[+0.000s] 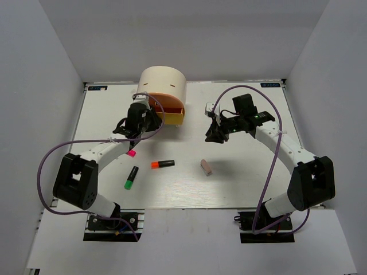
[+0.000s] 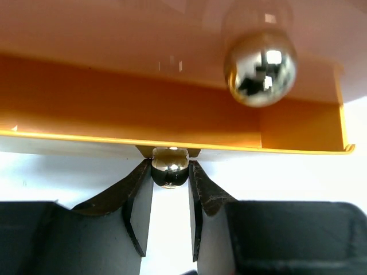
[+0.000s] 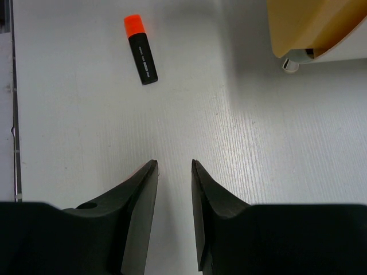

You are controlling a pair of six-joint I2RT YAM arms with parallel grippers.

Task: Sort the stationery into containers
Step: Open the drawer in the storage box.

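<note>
The cream cabinet [image 1: 163, 81] stands at the back. Its yellow drawer [image 1: 173, 118] is pulled out a little under the orange drawer [image 1: 166, 102]. My left gripper [image 1: 144, 118] is shut on the yellow drawer's knob [image 2: 170, 167], below the drawer's rim [image 2: 172, 123]. The orange drawer's knob [image 2: 261, 69] shows above. The pink highlighter [image 1: 131, 153], orange-red highlighter [image 1: 163, 164], green highlighter [image 1: 131, 177] and pink eraser [image 1: 206, 166] lie on the table. My right gripper [image 1: 217, 135] is open and empty above the table [image 3: 174, 164]. The white sticks are out of view.
The white table [image 1: 252, 183] has grey walls on three sides. The right wrist view shows the orange-red highlighter [image 3: 141, 48] at the top, left of centre, and the yellow drawer [image 3: 309, 26] with a cabinet foot [image 3: 289, 65] at far right.
</note>
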